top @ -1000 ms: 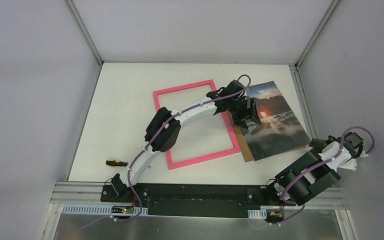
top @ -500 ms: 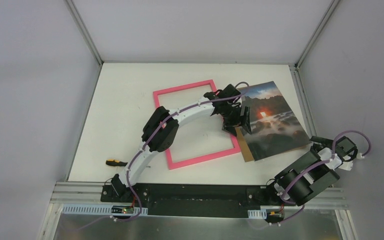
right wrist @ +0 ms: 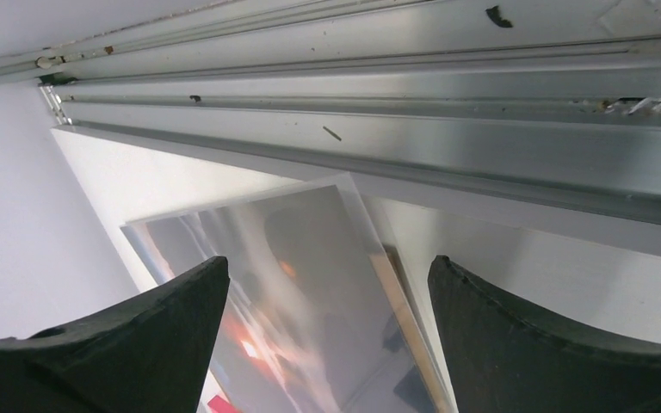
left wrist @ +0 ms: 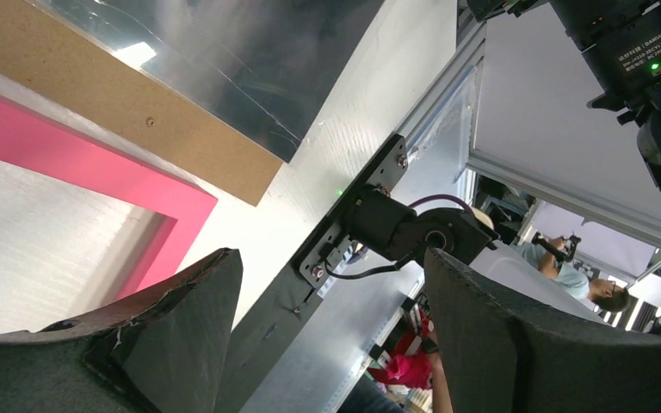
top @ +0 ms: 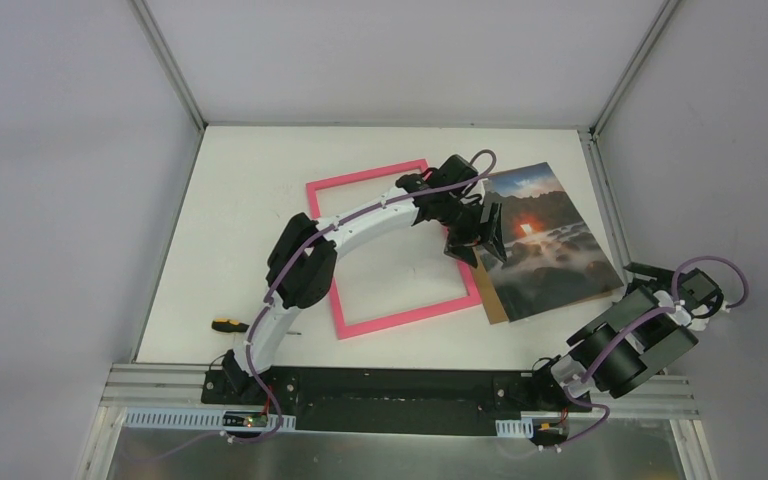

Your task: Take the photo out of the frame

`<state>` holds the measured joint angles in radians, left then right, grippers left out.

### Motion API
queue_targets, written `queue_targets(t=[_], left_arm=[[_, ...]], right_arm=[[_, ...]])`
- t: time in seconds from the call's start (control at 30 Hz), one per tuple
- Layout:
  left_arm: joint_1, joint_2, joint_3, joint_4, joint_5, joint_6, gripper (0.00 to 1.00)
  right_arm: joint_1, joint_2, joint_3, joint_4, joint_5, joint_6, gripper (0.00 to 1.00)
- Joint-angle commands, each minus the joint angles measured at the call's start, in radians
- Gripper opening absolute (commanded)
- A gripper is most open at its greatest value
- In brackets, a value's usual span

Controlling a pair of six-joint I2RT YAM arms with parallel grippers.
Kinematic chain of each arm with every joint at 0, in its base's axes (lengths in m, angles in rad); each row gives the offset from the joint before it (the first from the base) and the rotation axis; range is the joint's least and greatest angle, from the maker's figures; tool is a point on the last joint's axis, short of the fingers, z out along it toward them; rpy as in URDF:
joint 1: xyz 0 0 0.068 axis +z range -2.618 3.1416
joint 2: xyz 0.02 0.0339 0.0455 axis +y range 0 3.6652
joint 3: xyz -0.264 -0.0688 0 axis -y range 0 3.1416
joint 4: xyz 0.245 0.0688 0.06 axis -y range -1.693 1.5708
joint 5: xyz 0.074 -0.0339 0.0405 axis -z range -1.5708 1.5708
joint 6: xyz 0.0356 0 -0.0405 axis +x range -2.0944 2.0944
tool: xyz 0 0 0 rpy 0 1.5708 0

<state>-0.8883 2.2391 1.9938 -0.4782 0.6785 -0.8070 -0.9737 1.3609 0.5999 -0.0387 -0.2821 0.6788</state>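
The pink frame (top: 405, 315) lies flat mid-table with bare table showing inside it. The photo (top: 550, 255), on its brown backing, lies flat just right of the frame, its left edge against the frame's right bar. My left gripper (top: 478, 240) hovers open and empty over that bar and the photo's left edge. In the left wrist view the gripper (left wrist: 331, 258) is open, with the frame (left wrist: 69, 155) and the photo (left wrist: 224, 52) beyond it. My right gripper (top: 648, 272) is open and empty at the photo's near right corner. The right wrist view (right wrist: 329, 267) shows the photo (right wrist: 310, 284) between its fingers.
An orange-handled screwdriver (top: 232, 325) lies near the left arm's base. Aluminium rails (top: 605, 200) and grey walls bound the table at the sides and back. A rail (right wrist: 396, 129) runs close by the right gripper.
My left gripper has drawn back slightly left from over the photo toward the frame's right bar. My right arm has edged slightly forward. Photo and frame have not moved.
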Motion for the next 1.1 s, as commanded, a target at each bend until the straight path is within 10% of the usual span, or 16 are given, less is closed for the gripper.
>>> queue_targets(t=[0.0,1.07], left_arm=[[0.008,-0.036,0.051,-0.007,0.038,-0.012,0.79],[0.010,-0.062,0.009,-0.008,0.061,-0.007,0.79]], right_arm=[[-0.002,0.036,0.042,0.131,-0.128,-0.024,0.89],[0.019,0.066,0.044,0.188,-0.067,-0.081,0.64]])
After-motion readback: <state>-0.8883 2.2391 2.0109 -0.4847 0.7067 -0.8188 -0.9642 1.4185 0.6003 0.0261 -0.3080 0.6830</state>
